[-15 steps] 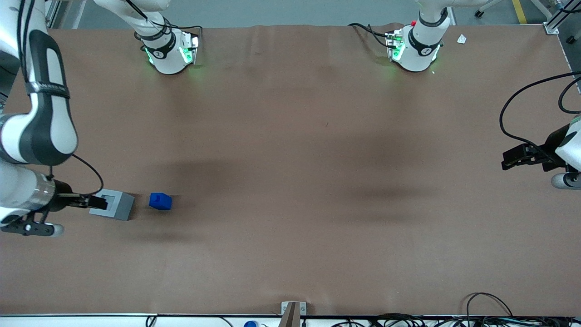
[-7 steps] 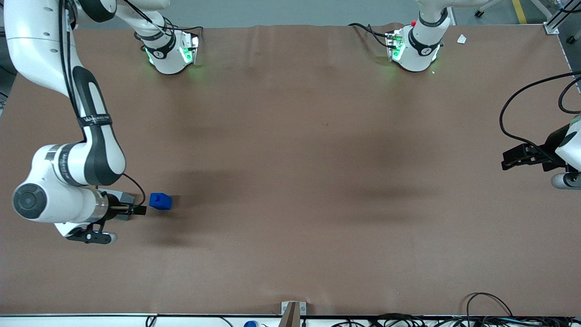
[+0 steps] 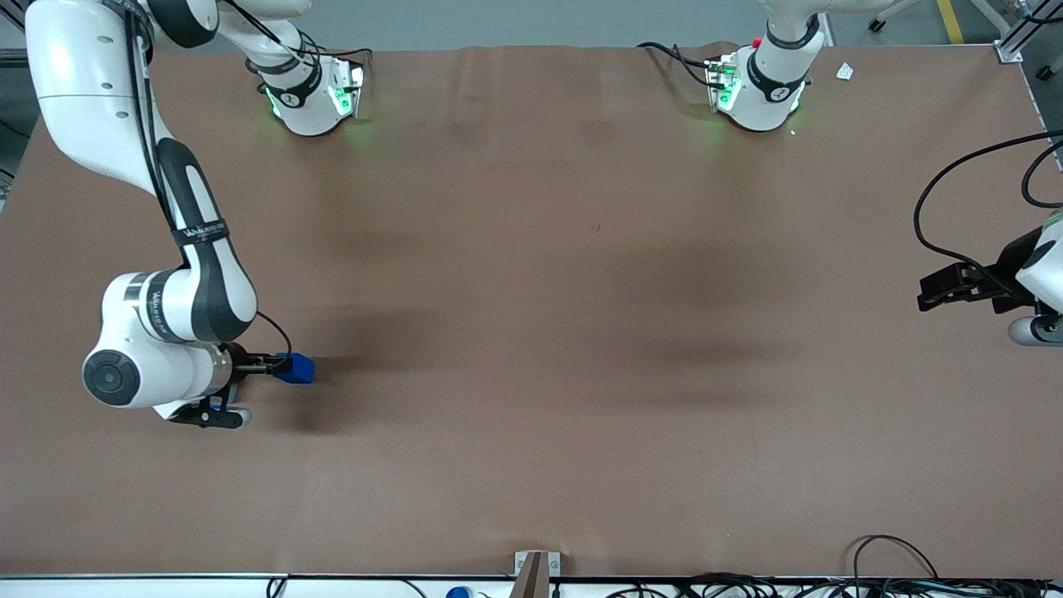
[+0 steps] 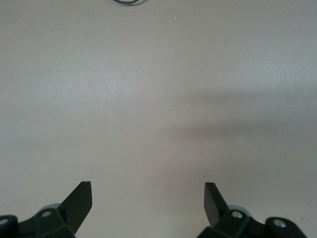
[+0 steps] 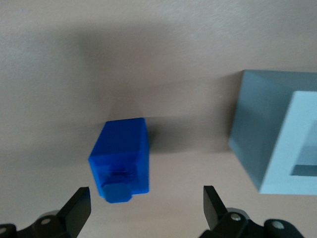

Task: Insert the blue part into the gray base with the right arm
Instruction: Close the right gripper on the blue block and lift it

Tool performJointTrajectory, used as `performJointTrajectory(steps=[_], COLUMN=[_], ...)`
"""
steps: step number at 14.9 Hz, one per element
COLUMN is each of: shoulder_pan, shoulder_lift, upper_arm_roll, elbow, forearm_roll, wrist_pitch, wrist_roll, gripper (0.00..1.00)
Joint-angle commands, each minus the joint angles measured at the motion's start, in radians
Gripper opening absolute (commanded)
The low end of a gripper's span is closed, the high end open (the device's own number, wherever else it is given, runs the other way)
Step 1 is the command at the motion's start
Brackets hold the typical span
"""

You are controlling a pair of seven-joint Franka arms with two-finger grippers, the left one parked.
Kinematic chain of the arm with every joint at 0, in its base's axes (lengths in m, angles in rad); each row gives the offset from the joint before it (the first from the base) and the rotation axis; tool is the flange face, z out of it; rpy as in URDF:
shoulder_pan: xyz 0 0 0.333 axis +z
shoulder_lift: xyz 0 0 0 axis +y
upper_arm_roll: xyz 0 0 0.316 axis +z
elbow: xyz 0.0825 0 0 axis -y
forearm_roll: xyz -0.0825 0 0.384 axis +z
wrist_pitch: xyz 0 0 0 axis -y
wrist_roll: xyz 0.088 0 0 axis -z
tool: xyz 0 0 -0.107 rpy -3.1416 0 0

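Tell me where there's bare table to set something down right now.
Bare brown table runs from the blue part toward the parked arm's end, and nearer the front camera. It is crowded only where the open gripper hovers above the blue part, with the gray base beside it.

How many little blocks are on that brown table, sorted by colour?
Blue: 1, the small bright-blue plastic block, lying on the brown table just ahead of the open hand of the right arm.
Gray: 1, the light-gray square block with a recess in its top, beside the blue one; the arm hides it in the front view.
Total: 2 blocks.
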Motion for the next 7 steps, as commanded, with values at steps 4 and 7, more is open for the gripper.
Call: performJointTrajectory(steps=[4,7], shoulder_pan=[0.030,0.030], shoulder_lift=[-0.007,0.014], upper_arm_roll=[0.001,0.001], elbow=[-0.019,-0.017], forearm_roll=[0.029,0.029], wrist_pitch=[-0.001,0.011], wrist_roll=[0.014,0.014], gripper=[1.00,1.00])
